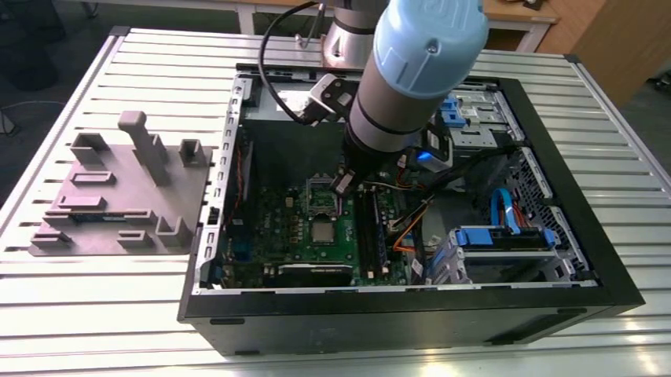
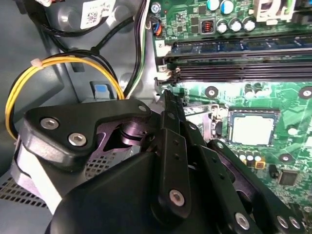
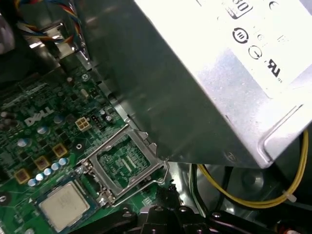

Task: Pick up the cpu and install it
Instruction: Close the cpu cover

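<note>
With the tool (image 2: 168, 96) narrow and empty, we are favouring a square, centred approach to the cpu (image 1: 320, 230), lying at six o'clock of the metal frame (image 1: 320, 196) in the exterior view.

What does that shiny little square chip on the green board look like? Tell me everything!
That is the cpu: a small, flat, square chip with a shiny silver metal-looking top and a thin dark blue-green rim. It lies flat on the green board, beside an open metal frame. The hand is apart from it.
</note>
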Controlling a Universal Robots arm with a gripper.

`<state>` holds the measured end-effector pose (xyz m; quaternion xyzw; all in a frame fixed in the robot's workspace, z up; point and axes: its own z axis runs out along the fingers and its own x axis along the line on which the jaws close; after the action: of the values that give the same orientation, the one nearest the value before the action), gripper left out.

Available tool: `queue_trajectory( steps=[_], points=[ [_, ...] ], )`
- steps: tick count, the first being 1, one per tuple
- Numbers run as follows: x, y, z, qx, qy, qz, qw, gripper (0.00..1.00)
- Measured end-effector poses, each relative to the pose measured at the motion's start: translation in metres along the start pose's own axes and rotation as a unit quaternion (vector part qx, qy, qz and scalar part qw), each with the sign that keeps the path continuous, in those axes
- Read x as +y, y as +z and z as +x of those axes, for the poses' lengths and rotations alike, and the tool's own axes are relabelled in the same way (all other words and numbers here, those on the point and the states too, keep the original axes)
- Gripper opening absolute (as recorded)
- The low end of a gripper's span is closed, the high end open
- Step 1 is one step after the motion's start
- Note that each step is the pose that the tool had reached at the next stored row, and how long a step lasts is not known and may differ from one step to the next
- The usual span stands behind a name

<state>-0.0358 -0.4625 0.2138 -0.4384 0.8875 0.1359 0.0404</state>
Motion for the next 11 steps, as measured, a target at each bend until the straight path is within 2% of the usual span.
queue_trajectory(
  steps=[4, 6, 11],
  points=[
    [0.0009, 0.0049, -0.0016, -0.0063, 0.000, -0.0048, 0.99997, 0.10],
    [0.0022, 0.0075, -0.0035, -0.0072, 0.000, -0.0054, 0.99996, 0.10],
    [0.0047, 0.0120, -0.0072, -0.0073, 0.000, -0.0056, 0.99996, 0.10]
  ],
)
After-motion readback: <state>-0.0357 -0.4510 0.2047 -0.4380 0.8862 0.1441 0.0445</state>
